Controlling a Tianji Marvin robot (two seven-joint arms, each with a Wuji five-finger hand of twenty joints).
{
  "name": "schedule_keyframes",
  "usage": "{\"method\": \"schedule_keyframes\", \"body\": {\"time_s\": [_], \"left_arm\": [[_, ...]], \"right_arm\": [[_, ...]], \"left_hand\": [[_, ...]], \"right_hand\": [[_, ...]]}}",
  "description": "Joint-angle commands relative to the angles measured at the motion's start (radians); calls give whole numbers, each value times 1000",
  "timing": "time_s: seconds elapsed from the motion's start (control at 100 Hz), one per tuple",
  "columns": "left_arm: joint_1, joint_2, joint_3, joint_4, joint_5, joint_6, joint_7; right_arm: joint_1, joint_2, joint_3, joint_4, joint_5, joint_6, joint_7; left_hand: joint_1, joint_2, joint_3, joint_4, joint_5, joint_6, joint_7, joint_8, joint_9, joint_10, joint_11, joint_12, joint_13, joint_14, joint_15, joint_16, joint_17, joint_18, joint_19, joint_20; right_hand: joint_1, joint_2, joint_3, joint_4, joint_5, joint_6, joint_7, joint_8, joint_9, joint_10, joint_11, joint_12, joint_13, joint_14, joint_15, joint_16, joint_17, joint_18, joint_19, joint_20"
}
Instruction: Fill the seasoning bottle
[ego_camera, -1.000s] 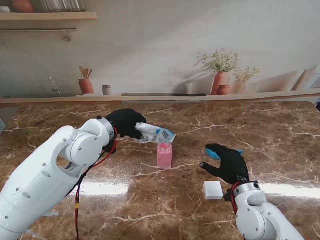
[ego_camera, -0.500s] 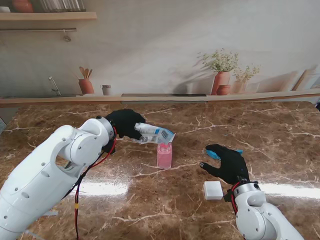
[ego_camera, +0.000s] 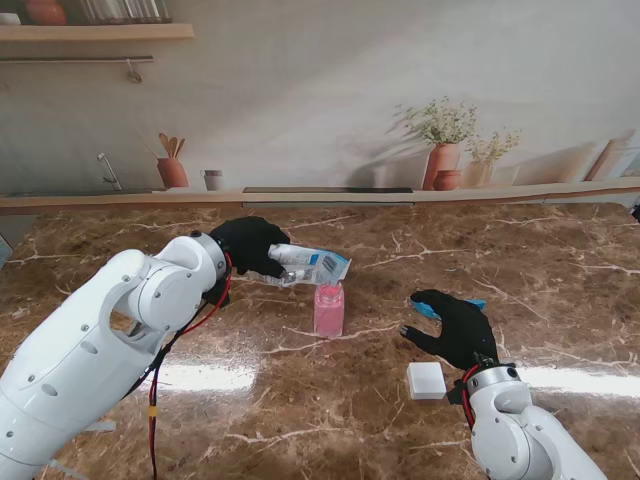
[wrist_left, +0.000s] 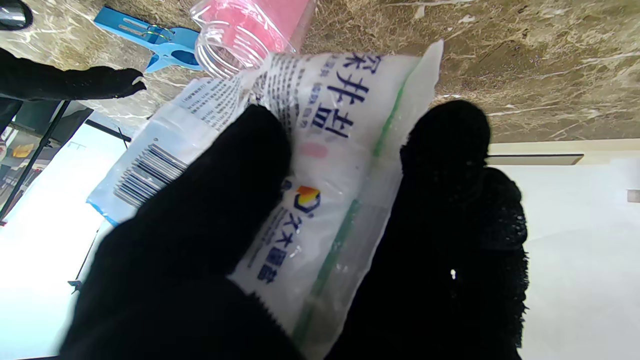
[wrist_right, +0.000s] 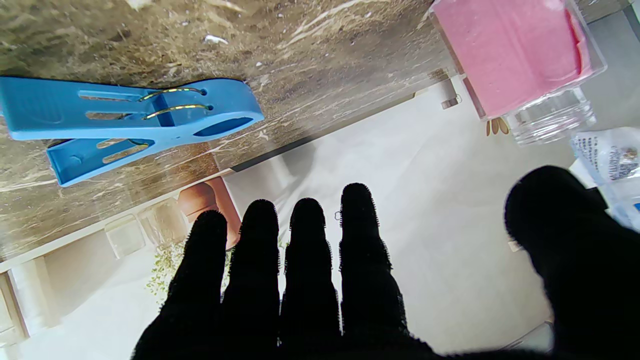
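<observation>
1. The left hand (ego_camera: 250, 245) is pinching a white plastic salt bag with blue print and a barcode (ego_camera: 312, 265), thumb on one face and fingers on the other. The bag is tipped over, its far end hanging out past the fingertips.
2. Right under that end stands the task's thing, a clear square seasoning bottle with pink contents (ego_camera: 329, 309). It's upright on the brown marble table (ego_camera: 560, 270) with its threaded mouth open and no cap on.
3. In the left wrist view the bag's corner sits just over the bottle mouth (wrist_left: 231, 45). I can't see any grains actually falling, so can't tell if it's pouring.
4. The bottle looks pink most of the way up, so I'd guess filling is well along.
5. The right hand (ego_camera: 455, 325) is spread flat and holding nothing, well off to the bottle's side. A blue plastic clip (wrist_right: 125, 120) lies just beyond its fingertips, and a small white square block (ego_camera: 426, 380), maybe the cap, sits near its wrist.
6. Still left, I'd say: finish the pour, then close up.
</observation>
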Motion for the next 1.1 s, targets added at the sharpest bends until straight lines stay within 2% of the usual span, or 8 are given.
{"method": "schedule_keyframes", "body": {"time_s": [0.0,0.27,0.5,0.56,0.66,0.81,0.93,1.09], "left_arm": [[-1,1,-1,-5,0,-2,3],[-2,2,-1,-4,-1,-7,3],[-1,1,1,-2,2,-12,8],[-1,1,0,-2,2,-14,9],[-3,5,0,-5,5,-17,-11],[-1,7,-3,-6,1,-21,-20],[1,6,-4,-6,0,-20,-19],[9,5,-7,-5,-1,-16,-8]], "right_arm": [[-8,-3,-2,6,5,6,12],[-6,-3,-5,8,6,8,11],[-4,-3,-6,8,5,9,12],[-4,-3,-7,8,4,9,12],[-3,-3,-7,9,5,10,11],[-1,-3,-9,11,6,11,12],[0,-3,-10,12,7,12,13],[0,-3,-11,13,7,12,14]], "left_hand": [[7,112,15,55,37,-51,47,-9,92,-71,114,15,27,-35,27,-13,22,-42,58,4],[-4,128,-33,65,40,-42,41,-16,98,-81,120,17,27,-36,40,-18,23,-44,61,5],[-22,118,-65,85,58,-24,48,-23,110,-86,116,13,28,-34,53,-24,30,-47,65,4],[-3,114,-55,90,57,-18,46,-27,107,-82,113,11,25,-31,50,-27,28,-47,63,3],[43,108,-13,74,40,-30,41,-30,83,-76,99,8,21,-35,20,-40,15,-51,49,-2],[68,108,31,47,26,-53,46,-17,57,-80,87,26,16,-34,-20,-34,-6,-53,33,-1],[76,120,25,42,18,-70,59,3,47,-77,76,36,12,-31,-34,-24,-17,-53,28,3],[97,139,-6,43,-12,-127,131,109,37,-75,75,41,6,-33,-52,-4,-26,-52,20,10]], "right_hand": [[3,18,16,14,6,-21,7,4,8,6,4,14,16,6,4,16,-6,4,13,20],[4,19,21,13,9,-22,10,5,10,6,4,15,16,5,4,17,2,4,18,24],[6,19,24,13,13,-25,12,5,12,6,5,16,18,5,4,17,2,4,18,25],[7,20,26,13,13,-25,12,5,12,5,5,16,17,6,4,17,1,5,19,25],[8,21,30,12,14,-25,12,6,12,5,5,16,17,7,4,18,1,4,19,26],[7,21,33,11,15,-27,13,6,14,6,6,16,19,6,5,18,1,4,19,26],[7,22,35,11,15,-25,13,6,14,5,6,16,18,6,5,18,1,4,19,26],[7,22,37,11,16,-25,13,5,15,6,6,16,19,6,5,18,1,4,19,26]]}}
